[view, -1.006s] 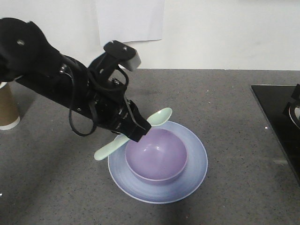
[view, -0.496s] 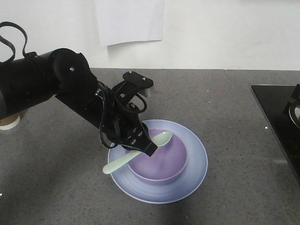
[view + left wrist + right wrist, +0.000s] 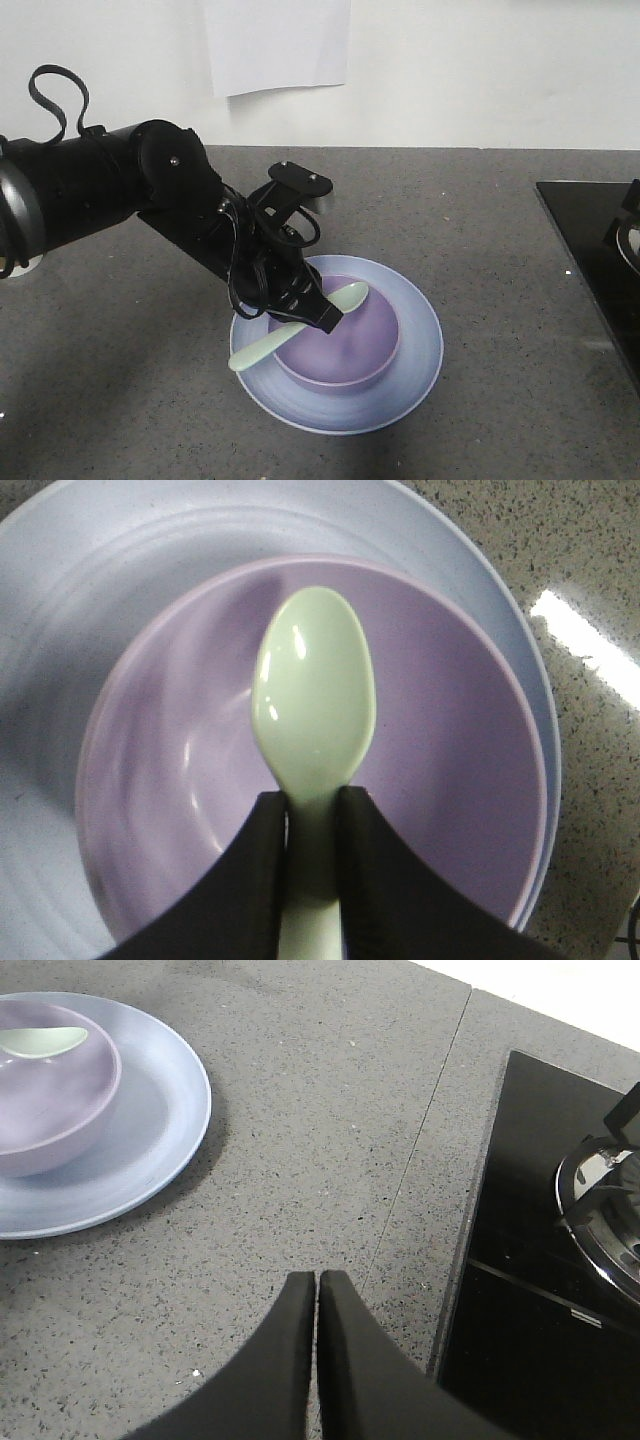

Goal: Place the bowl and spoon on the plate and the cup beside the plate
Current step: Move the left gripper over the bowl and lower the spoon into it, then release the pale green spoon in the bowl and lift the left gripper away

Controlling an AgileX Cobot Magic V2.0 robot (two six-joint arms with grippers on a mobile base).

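Front view: bare grey counter point(image 3: 480, 230) lies open all round the plate point(image 3: 420, 345), with a black hob point(image 3: 590, 260) at the far right edge. The left gripper point(image 3: 318, 312) pinches the spoon point(image 3: 345, 295) by its handle, head over the bowl point(image 3: 350, 345) sitting on the plate. Since a second ago it has dropped lower and inward; the right gripper point(image 3: 316, 1290) is pressed together over the counter.

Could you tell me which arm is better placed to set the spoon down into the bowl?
The left. Its claw already grips the spoon with the head over the bowl. The right claw is shut and empty, off beside the plate.
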